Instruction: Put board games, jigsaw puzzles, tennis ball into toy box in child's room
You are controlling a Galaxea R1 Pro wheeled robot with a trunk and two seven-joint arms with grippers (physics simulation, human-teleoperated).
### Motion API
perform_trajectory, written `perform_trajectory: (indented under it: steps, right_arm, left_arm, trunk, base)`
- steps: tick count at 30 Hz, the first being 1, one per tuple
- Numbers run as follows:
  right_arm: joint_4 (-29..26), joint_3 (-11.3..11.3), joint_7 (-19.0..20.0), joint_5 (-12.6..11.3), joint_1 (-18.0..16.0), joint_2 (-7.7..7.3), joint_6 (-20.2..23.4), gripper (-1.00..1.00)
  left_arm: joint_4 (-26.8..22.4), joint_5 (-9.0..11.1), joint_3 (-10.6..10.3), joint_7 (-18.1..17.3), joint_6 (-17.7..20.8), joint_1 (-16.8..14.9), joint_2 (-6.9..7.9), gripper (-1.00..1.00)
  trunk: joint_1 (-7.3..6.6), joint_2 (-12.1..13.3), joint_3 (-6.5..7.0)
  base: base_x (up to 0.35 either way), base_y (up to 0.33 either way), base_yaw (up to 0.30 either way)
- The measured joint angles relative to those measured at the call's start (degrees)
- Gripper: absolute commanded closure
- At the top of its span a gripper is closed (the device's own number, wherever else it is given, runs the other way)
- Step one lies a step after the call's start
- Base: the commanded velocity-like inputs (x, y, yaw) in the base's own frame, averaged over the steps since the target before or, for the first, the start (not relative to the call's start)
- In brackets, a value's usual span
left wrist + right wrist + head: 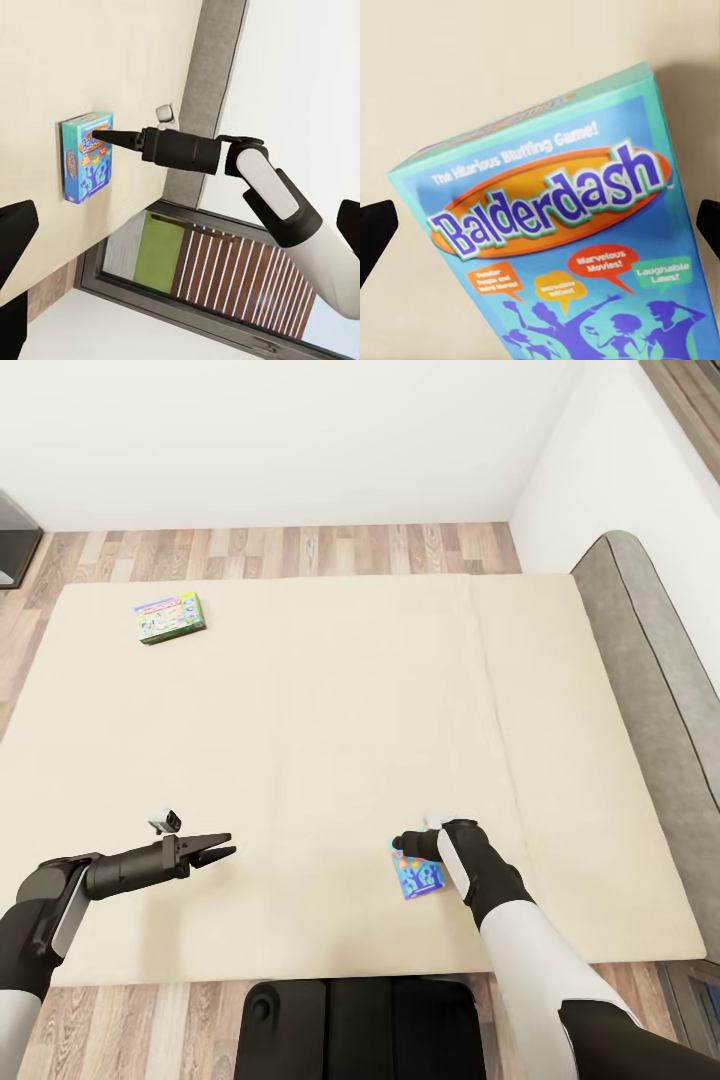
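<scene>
The blue board game (pixel 417 877) lies near the front edge of the cream bed (pixel 300 740); its lid reads "Balderdash" (pixel 555 202). My right gripper (pixel 401 844) hovers just over the box's top end, open, its fingers (pixel 375 232) spread to either side of the box. The left wrist view shows that gripper's tip (pixel 105 136) at the blue box (pixel 86 161). A green-bordered board game (pixel 170 617) lies flat at the bed's far left. My left gripper (pixel 222 851) hangs open over bare mattress, well left of the blue box.
A grey headboard (pixel 650 650) runs along the bed's right side. Wood-plank floor (pixel 300 550) and a white wall lie beyond the bed. A dark cabinet corner (pixel 15 545) sits far left. My black base (pixel 360 1025) stands at the bed's front edge.
</scene>
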Motion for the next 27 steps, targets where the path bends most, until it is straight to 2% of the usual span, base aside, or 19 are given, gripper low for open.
perform_trajectory:
  steps: [17, 27]
  right_arm:
    - [0.0, 0.0, 0.0, 0.0, 0.0, 0.00, 0.6, -1.00]
    - [0.1, 0.4, -0.2, 0.0, 0.0, 0.00, 3.6, -1.00]
  left_arm:
    - [0.0, 0.0, 0.0, 0.0, 0.0, 0.0, 0.03, -1.00]
    - [0.0, 0.0, 0.0, 0.0, 0.0, 0.0, 0.09, -1.00]
  trunk:
    - [0.00, 0.0, 0.00]
    - [0.00, 0.0, 0.00]
  base:
    - [0.000, 0.015, 0.000]
    - [0.000, 0.000, 0.000]
